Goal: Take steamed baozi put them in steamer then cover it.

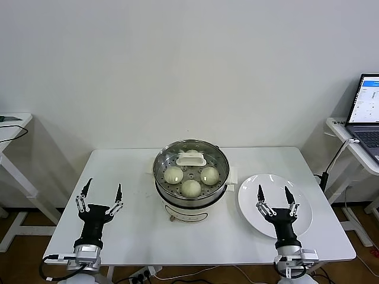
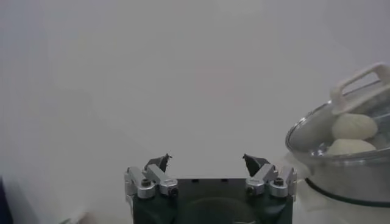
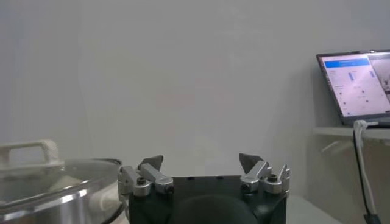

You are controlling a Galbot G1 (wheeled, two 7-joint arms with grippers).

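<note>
The steamer (image 1: 190, 177) stood at the middle of the white surface (image 1: 136, 177), its steel pot on a cream-white base. Inside it, three baozi (image 1: 190, 187) were visible on the perforated tray, two side by side toward the back and one nearer the front; a fourth could not be made out. The cover (image 1: 191, 158) lay on the pot's rim, its white handle toward the far side, with the buns showing through the glass. Just to the steamer's right lay a flat white plate (image 1: 260, 188) with nothing on it.

The left gripper (image 1: 99, 196) hovered above the near left part of the surface, well apart from the steamer, fingers (image 1: 84, 192) spread wide and holding nothing. The right gripper (image 1: 275, 197) hung over the near part of the plate, its fingers (image 1: 288, 196) likewise spread wide and empty.

Farther right, an open laptop (image 1: 367, 112) sat on a side desk (image 1: 349, 142), and another desk's (image 1: 13, 121) edge showed at far left.
</note>
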